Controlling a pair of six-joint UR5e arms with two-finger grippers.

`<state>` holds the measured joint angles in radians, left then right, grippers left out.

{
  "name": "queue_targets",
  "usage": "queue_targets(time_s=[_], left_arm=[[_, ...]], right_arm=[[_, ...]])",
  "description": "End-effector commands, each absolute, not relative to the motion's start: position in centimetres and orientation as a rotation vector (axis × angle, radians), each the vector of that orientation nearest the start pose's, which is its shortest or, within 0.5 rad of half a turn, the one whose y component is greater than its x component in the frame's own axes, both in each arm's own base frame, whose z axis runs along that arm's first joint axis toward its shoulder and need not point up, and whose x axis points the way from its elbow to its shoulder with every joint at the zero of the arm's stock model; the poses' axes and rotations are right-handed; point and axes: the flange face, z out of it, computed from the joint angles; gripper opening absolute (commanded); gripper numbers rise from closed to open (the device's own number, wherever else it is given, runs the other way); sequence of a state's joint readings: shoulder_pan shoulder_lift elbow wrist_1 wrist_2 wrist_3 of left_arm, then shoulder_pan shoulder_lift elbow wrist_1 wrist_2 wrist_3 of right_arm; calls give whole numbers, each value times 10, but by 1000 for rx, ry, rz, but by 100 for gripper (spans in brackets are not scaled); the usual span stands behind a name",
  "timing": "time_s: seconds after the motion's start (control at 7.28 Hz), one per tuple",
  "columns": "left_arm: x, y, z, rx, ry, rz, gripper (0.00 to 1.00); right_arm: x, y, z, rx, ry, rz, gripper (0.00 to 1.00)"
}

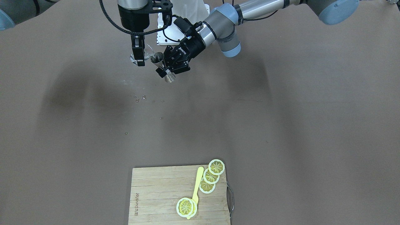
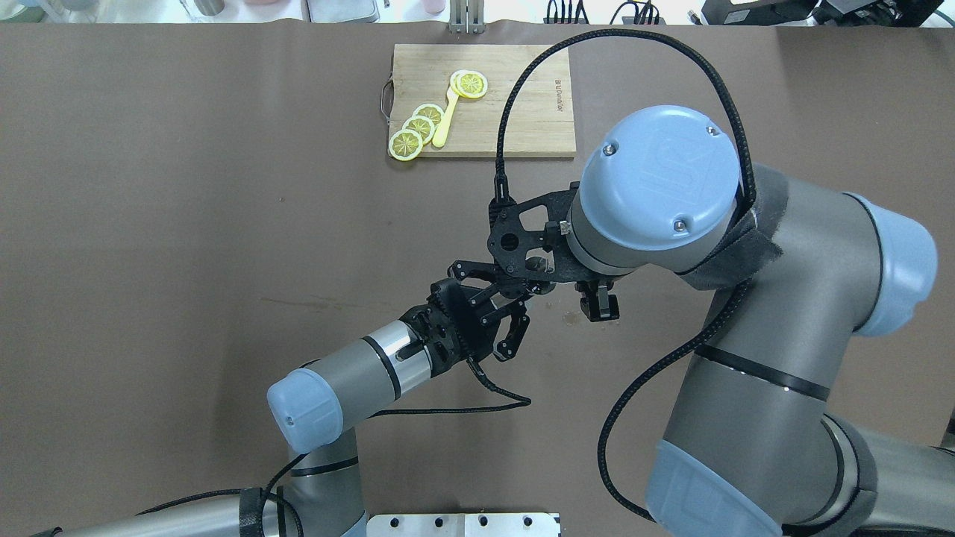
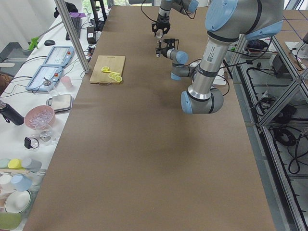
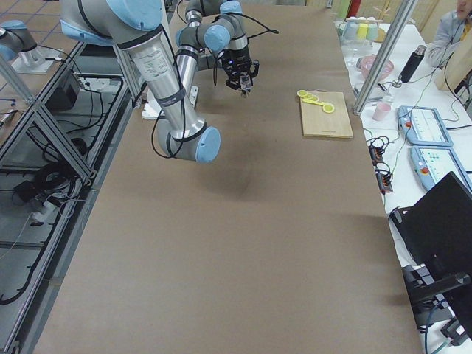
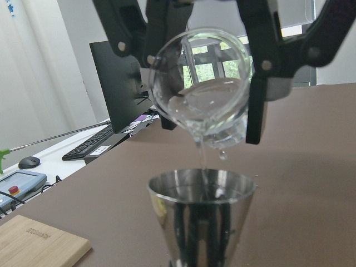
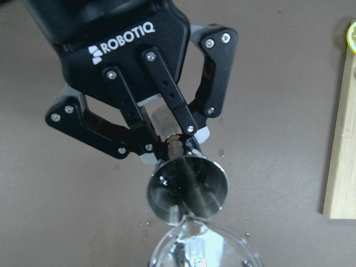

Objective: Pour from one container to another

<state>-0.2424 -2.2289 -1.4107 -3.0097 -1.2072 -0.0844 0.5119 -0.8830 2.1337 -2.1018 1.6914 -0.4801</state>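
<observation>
The clear glass cup (image 5: 200, 94) is tipped with its lip down over the steel jigger (image 5: 201, 211), and a thin stream of clear liquid runs from it into the jigger's upper cone. My right gripper (image 1: 138, 57) is shut on the glass cup (image 1: 147, 53) and hangs straight down from its wrist. My left gripper (image 6: 167, 146) is shut on the jigger's narrow waist, holding the jigger (image 6: 187, 189) nearly upright above the table. In the front view the left gripper (image 1: 164, 68) reaches in from the right with the jigger (image 1: 158, 58) beside the cup.
A wooden cutting board (image 1: 156, 200) with lemon slices (image 1: 211, 176) and a yellow utensil (image 1: 197, 187) lies at the table's far side. Small droplets (image 1: 139, 98) spot the brown table. A white base plate (image 1: 164, 36) sits behind the grippers.
</observation>
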Motion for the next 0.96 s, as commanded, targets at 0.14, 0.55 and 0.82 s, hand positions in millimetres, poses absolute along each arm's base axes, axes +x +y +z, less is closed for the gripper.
queue_targets(time_s=[0.14, 0.55, 0.82], left_arm=[[596, -321, 185, 1624, 1066, 484, 0], [596, -321, 185, 1624, 1066, 484, 0], [596, -321, 185, 1624, 1066, 484, 0]], right_arm=[[-409, -366, 128, 729, -313, -1551, 0], [-411, -368, 127, 728, -310, -1550, 0], [-412, -370, 121, 734, -312, -1548, 0]])
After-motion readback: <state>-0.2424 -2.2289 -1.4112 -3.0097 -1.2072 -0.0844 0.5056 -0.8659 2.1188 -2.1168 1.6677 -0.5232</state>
